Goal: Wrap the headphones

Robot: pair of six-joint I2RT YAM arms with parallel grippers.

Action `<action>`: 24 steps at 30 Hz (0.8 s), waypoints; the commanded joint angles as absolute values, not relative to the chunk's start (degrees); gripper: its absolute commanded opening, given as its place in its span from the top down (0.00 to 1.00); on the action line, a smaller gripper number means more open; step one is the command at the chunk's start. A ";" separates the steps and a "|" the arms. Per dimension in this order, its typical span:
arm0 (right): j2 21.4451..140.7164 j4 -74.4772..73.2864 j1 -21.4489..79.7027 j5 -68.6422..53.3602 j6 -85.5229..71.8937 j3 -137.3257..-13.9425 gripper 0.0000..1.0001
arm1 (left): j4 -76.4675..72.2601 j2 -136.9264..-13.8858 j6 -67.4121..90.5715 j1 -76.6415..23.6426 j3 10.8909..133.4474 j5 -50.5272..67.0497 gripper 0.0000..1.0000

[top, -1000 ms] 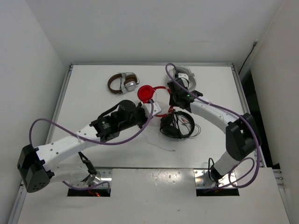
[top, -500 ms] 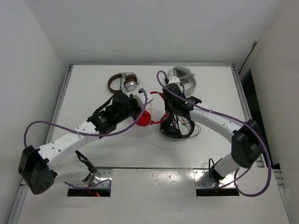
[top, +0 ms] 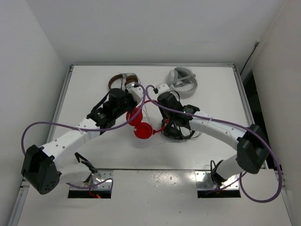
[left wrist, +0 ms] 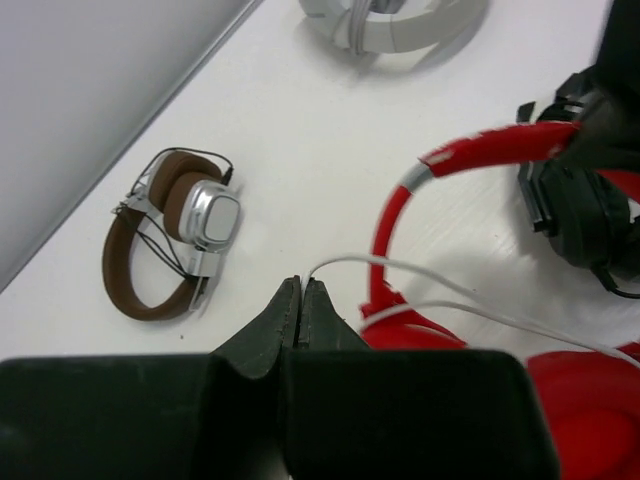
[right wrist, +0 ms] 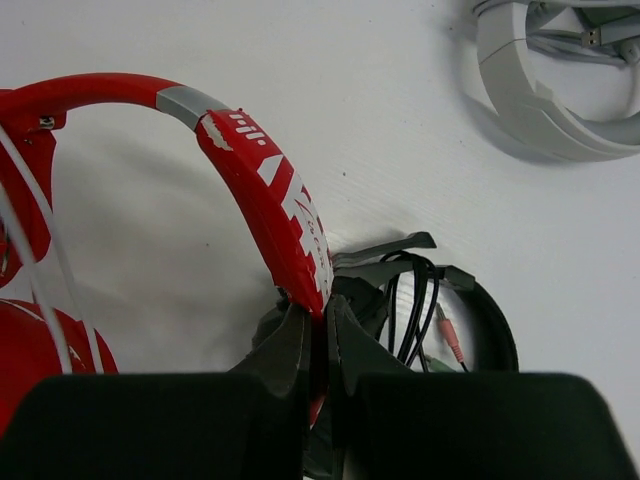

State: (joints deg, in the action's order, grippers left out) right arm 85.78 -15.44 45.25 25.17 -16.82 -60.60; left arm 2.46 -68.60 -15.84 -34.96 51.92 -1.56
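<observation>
Red over-ear headphones [right wrist: 270,190] sit mid-table, held above a tangle of other headsets. The right gripper [right wrist: 318,312] is clamped on their glossy red headband, its jaws closed on the band's edge below a grey metal slider and chipped white lettering. The two round red ear cups show in the top view between the two arms.

The left gripper [left wrist: 301,290] has its jaws pressed together. The thin white cable [left wrist: 370,260] runs out from their tips and appears pinched there, curving towards the red ear cups.

Directly under the right gripper lie black headphones [right wrist: 470,320] with loose black cord looped inside the band, well below the red band. Farther back on the right rest pale grey-white headphones [right wrist: 540,90] with a broad, smooth plastic band. Farther back on the left, well apart, lie brown-and-silver headphones [left wrist: 175,235] with a leather-look band, metal cups and thin wire arms. The table [top: 94,84] is matte white.
</observation>
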 commanded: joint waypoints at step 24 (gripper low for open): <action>79.80 -14.68 39.03 11.34 -15.11 -63.10 1.00 | -1.41 -76.82 -16.18 -19.26 51.50 3.24 1.00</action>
